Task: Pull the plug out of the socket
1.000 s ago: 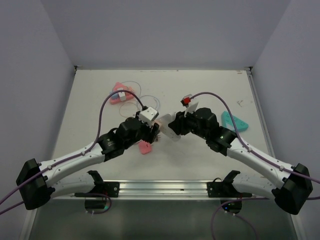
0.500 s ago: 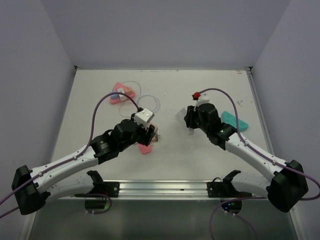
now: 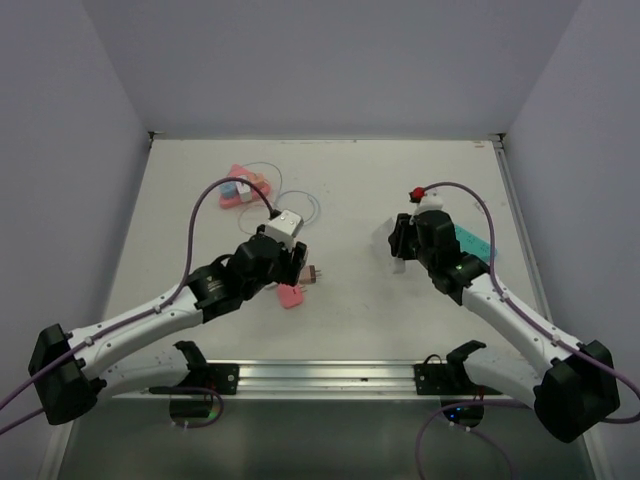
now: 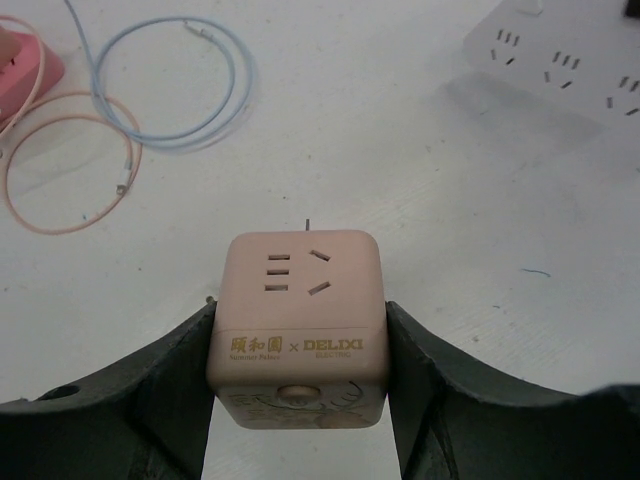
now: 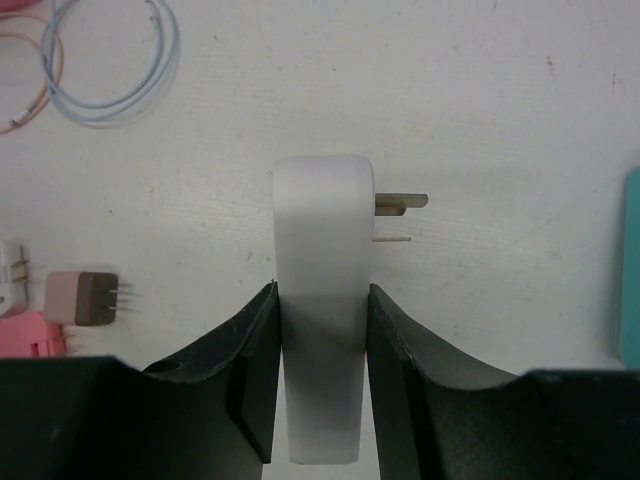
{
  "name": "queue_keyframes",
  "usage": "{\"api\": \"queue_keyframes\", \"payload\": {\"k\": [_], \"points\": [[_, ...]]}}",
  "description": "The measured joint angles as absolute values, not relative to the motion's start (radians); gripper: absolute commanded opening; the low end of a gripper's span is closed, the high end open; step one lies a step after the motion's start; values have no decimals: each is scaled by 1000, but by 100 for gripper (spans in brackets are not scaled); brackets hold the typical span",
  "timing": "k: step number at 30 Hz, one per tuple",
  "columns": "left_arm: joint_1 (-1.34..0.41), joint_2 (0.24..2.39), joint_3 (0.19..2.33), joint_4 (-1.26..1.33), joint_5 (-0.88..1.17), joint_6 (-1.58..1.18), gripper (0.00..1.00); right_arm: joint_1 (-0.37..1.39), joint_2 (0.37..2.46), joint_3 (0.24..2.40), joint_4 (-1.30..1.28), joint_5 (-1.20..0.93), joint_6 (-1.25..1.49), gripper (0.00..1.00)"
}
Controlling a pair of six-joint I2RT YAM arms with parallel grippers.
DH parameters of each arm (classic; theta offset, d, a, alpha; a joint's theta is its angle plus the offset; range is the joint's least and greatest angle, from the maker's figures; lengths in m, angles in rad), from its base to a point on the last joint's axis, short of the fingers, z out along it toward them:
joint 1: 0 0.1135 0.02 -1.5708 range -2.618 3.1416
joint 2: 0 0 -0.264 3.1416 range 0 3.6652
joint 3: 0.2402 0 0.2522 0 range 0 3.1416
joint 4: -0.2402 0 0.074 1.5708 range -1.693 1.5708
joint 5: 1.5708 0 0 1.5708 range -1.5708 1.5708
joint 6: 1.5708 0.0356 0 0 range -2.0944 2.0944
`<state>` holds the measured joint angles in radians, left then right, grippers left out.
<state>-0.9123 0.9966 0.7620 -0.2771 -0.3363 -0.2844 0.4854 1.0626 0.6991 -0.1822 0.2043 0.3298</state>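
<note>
1. Left gripper (image 4: 298, 312) is clamped on the pink cube socket (image 4: 298, 290), one finger on each side. The face with slots points toward the wrist camera.
2. Right gripper (image 5: 320, 292) is clamped on the white plug (image 5: 322, 220), gripping its flat sides. The plug's edge faces the wrist camera.
3. The plug's metal prongs (image 5: 400, 203) are bare and stick out to the right in the right wrist view, not in any socket.
4. Plug and socket are separated and well apart in the top view, socket left of centre and plug right of centre, with bare tabletop (image 3: 350, 190) between them.
5. A small pink piece (image 3: 290, 295) lies on the tabletop just beside the left gripper, on the near side.
6. A blue cable loop (image 4: 165, 80) and a pink cable loop (image 4: 60, 160) lie on the tabletop beyond the socket.
7. A pink holder (image 3: 240, 187) sits at far left.
8. A teal object (image 3: 470, 245) lies beside the right arm, partly hidden by it.
</note>
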Motion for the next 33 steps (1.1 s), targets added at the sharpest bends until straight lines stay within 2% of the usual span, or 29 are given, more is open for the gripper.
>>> {"api": "queue_keyframes", "payload": {"k": [9,14,16,20,21,28,29,30,33], "points": [[-692,1326,779,-186,-312,-331,1,461,1021,637,-89,80,396,0],[-682,1481,846,-107,-289,-328,4,450,1018,622,-60,48,418,0],[-684,1509,854,-66,-274,-326,8,440,1011,611,-40,35,428,0],[-684,1569,860,0,-246,-323,26,415,1000,581,-5,29,454,0],[-684,1583,860,8,-238,-323,34,408,1000,576,-1,27,459,0],[-684,1612,848,37,-216,-336,61,313,1024,538,81,0,545,0],[-684,1610,843,42,-215,-340,66,300,1034,534,94,-1,556,0],[-684,1608,837,44,-215,-343,78,288,1042,533,105,-4,566,0],[-684,1592,822,39,-214,-357,92,252,1082,531,150,-9,598,0]]}}
